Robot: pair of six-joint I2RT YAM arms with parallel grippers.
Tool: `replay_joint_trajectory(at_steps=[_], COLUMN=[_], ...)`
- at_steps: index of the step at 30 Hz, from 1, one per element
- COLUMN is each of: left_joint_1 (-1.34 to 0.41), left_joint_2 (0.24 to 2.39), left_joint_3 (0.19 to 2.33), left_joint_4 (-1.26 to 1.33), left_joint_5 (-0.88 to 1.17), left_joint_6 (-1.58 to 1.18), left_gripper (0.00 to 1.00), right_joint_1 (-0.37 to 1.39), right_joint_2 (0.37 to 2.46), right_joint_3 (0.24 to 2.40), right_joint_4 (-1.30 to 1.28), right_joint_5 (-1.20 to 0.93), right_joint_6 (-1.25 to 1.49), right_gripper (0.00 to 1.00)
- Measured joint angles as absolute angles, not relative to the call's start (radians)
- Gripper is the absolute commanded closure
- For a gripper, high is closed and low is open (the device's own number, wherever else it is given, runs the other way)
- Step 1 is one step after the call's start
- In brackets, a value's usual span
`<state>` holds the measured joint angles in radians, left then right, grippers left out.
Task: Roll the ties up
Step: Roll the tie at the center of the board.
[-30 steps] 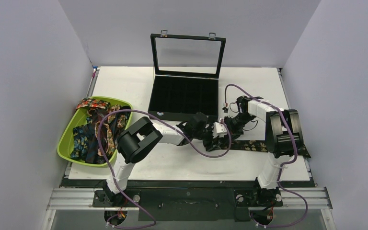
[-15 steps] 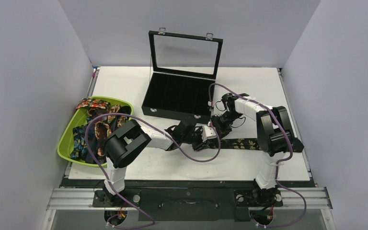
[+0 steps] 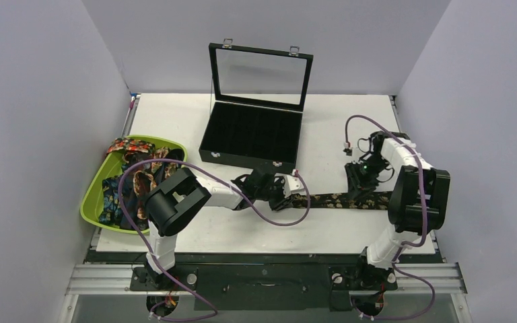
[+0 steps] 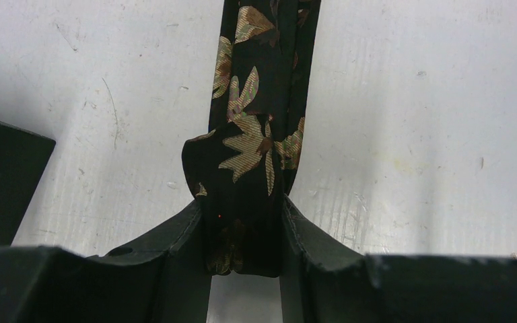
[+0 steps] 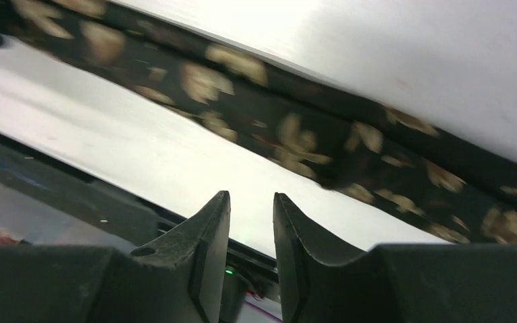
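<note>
Black floral tie (image 4: 249,134) in left gripper (image 4: 242,215), right gripper (image 5: 250,202) parted

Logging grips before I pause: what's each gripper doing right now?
Left gripper: closed on the folded end of the floral tie.
Right gripper: slightly open, holding nothing.

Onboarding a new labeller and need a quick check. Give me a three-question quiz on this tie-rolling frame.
1. True or false: the right gripper is clamped on the floral tie.
2. What grips the tie's folded end? A) left gripper B) right gripper C) nothing
3. Where do the other ties lie?
Key: 1 false; its jaws stand apart with nothing between them. 2 A. 3 In the green basket on the left.
</note>
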<state>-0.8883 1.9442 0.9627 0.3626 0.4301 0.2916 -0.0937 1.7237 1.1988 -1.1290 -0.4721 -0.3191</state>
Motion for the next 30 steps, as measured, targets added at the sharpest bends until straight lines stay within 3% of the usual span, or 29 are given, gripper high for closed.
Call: replay_joint_trajectory(at_steps=[10, 18, 25, 30], left_joint_1=[-0.888, -0.889, -0.889, -0.889], left_joint_2=[1.949, 1.949, 1.949, 1.949], left_joint_3=[0.977, 0.977, 0.982, 0.985], left_joint_4=[0.347, 0.344, 0.332, 0.324], left_joint_5=[0.430, 0.438, 0.456, 0.460], left_joint_6=[0.292, 0.309, 0.352, 0.365], left_gripper=[0.87, 0.85, 0.84, 0.84], right_joint_1=[-0.216, -0.209, -0.215, -0.177], right_joint_2=[1.858, 1.942, 1.871, 1.726], right_joint_3=[1.176, 1.279, 1.273, 1.272], right_joint_4=[-1.090, -1.108, -1.118, -1.136], right_joint_5=[-0.196, -0.154, -0.267, -0.496], right_joint_6=[-0.424, -0.442, -0.470, -0.375], right_gripper=[0.76, 0.75, 0.57, 0.53])
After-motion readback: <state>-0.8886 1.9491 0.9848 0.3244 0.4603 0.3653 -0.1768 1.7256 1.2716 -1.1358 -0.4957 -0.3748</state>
